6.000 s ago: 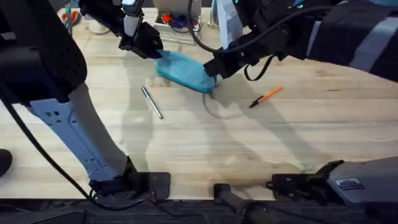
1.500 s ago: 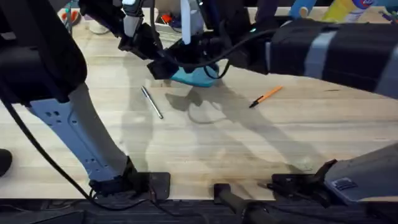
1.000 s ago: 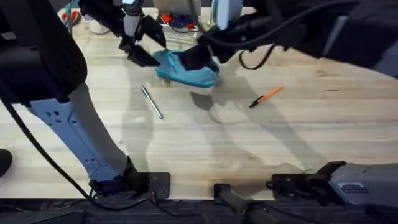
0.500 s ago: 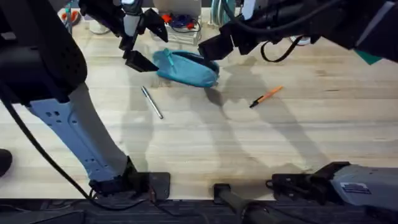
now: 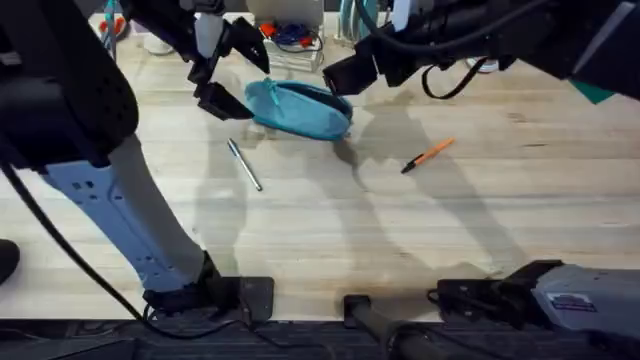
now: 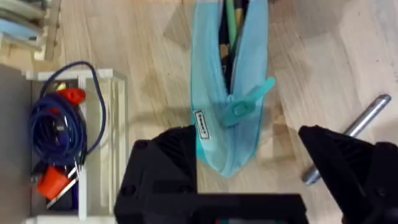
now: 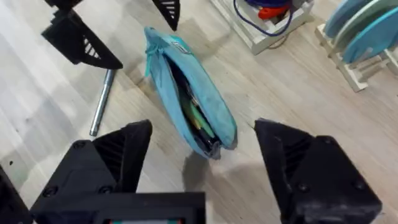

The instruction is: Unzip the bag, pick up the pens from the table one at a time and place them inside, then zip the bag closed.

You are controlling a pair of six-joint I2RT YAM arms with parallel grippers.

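Pale plank table, grain running left to right in my overhead feed; clutter along the far edge, including a white open box with a coiled blue cable.

The bag lies in the upper middle of the overhead frame, flat on the wood: turquoise soft fabric, oblong, zipper already parted along its top seam. The left wrist view shows the pull tab hanging out to one side and something green among dark contents in the slit. Long axis runs from upper left to lower right in the overhead.

Silver pen left of centre, just below the bag's left end, tilted upper left to lower right. Orange pen right of centre, well apart from the bag, dark tip at its lower left (both pens bare on the table).

Left gripper is spread wide at the bag's left end, holding nothing. Right gripper hangs above the bag's right end, likewise wide apart and empty.
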